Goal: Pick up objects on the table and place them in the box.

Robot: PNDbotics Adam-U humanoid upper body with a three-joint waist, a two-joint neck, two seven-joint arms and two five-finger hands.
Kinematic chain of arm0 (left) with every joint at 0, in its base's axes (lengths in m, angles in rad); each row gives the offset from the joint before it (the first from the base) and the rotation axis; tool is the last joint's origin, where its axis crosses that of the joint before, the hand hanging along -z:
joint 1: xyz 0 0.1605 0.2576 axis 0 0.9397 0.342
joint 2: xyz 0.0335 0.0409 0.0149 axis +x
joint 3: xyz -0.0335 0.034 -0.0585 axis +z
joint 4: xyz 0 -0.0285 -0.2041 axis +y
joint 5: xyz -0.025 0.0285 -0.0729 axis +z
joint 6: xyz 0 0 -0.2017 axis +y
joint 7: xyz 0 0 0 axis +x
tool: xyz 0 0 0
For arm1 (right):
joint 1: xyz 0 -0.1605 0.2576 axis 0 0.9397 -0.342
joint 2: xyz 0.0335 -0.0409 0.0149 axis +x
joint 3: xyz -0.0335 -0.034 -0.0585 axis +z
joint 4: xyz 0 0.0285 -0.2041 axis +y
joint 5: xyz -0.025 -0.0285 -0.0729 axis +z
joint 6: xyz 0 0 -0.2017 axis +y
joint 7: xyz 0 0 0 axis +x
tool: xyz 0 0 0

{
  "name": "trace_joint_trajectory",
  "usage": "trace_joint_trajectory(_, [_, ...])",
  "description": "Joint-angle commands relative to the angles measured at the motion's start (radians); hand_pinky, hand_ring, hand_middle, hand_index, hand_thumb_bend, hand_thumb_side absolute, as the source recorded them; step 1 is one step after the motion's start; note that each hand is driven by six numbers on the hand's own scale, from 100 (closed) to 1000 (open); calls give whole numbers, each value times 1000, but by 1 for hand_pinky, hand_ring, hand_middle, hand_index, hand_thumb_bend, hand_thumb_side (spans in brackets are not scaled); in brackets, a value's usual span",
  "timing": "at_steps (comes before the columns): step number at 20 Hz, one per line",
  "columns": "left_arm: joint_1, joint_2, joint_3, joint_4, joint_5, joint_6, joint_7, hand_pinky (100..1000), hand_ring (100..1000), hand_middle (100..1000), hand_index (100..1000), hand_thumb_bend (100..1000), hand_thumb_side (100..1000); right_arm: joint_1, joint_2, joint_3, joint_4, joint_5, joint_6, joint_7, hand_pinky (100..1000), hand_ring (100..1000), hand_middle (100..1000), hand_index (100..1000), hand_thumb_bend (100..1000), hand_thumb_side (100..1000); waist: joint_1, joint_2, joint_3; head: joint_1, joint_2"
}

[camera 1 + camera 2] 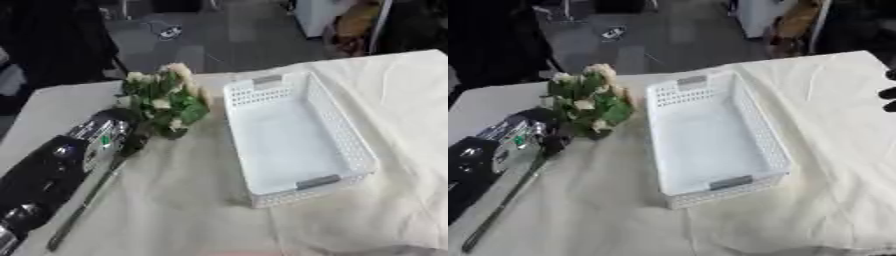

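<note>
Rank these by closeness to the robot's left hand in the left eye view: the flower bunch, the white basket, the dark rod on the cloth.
1. Flower bunch, right at the left hand.
2. Dark rod, just below the hand.
3. White basket, off to the right.

A table [52, 100] under cream cloth [175, 200] carries a white basket [346, 140] and a flower bunch [166, 100].

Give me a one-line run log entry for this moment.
left hand: at flower bunch, grip unclear | right hand: idle, right edge | white basket: empty | flowers not yet placed

Cream cloth [184, 210] covering the table, dark grey floor [219, 35] beyond it
</note>
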Motion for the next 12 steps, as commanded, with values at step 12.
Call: trace_joint_trajectory(12, [30,2,133,16,350,118,402,100,100,100,151,100,373,-11,-14,-9,-16,-2,0,-6,707,770,837,941,100,476,-8,-5,5,2,-1])
